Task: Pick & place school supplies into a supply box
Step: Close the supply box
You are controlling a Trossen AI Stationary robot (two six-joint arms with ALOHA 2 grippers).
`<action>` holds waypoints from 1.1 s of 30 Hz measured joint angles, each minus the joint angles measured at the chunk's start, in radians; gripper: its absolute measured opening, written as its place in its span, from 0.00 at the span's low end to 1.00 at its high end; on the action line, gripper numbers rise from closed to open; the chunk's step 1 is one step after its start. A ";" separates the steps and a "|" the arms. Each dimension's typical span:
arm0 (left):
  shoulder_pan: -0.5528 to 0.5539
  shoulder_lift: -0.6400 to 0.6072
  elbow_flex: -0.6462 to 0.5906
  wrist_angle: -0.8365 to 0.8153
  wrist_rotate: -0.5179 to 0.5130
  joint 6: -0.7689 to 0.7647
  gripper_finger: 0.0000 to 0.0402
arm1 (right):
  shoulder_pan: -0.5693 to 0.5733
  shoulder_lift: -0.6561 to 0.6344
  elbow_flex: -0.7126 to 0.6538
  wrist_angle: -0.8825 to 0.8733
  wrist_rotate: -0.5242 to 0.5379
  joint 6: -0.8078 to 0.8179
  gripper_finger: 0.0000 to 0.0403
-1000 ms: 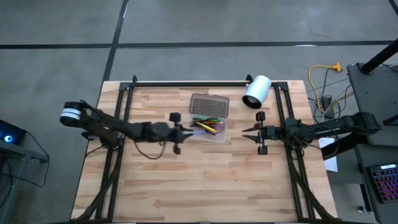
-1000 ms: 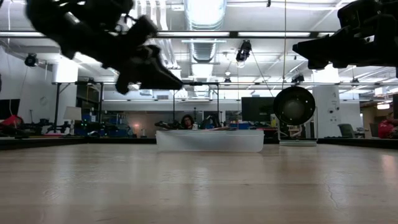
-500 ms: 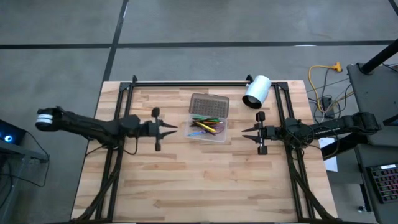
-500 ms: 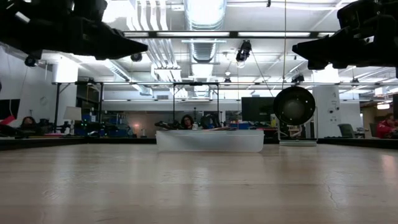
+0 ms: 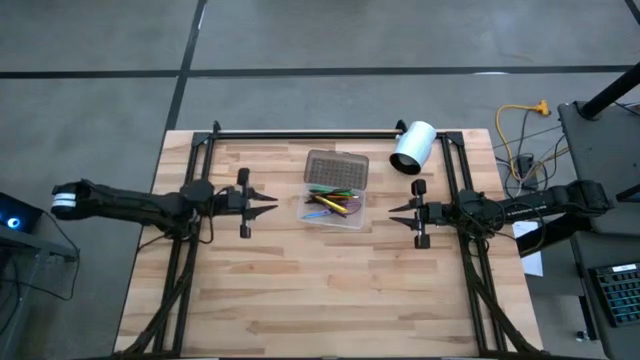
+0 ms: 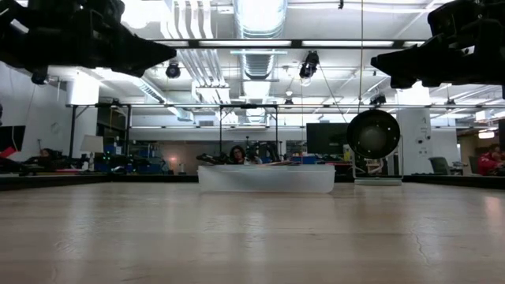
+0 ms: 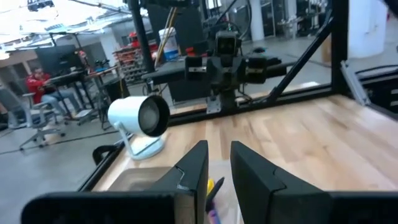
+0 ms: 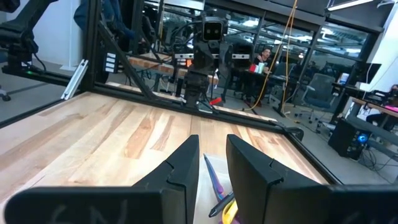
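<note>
Left gripper (image 5: 272, 198) back from supply box (image 5: 335, 189) — empty, slightly parted — pencils (image 5: 330, 202) inside.

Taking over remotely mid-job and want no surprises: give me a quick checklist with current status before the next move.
1. Supplies in the box: ok; pencils lie inside.
2. Stray supplies on the table: ok, none seen.
3. Lid shut: not ok, it lies open.
4. Left end effector clear of the box: ok, apart from it, nothing held.
5. Right end effector clear: ok, beside the box, nothing held.
6. Scissors inside: cannot tell.
7. White cylinder: ok, away from the box.
</note>
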 joint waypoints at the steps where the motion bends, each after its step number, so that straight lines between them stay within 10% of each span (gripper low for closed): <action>1: 0.001 -0.008 0.000 -0.006 0.010 0.000 0.13 | 0.000 0.000 0.000 0.000 0.000 0.000 0.18; 33: 0.020 -0.455 -0.125 -0.171 0.013 -0.004 0.13 | 0.000 0.000 0.000 0.000 0.000 0.001 0.18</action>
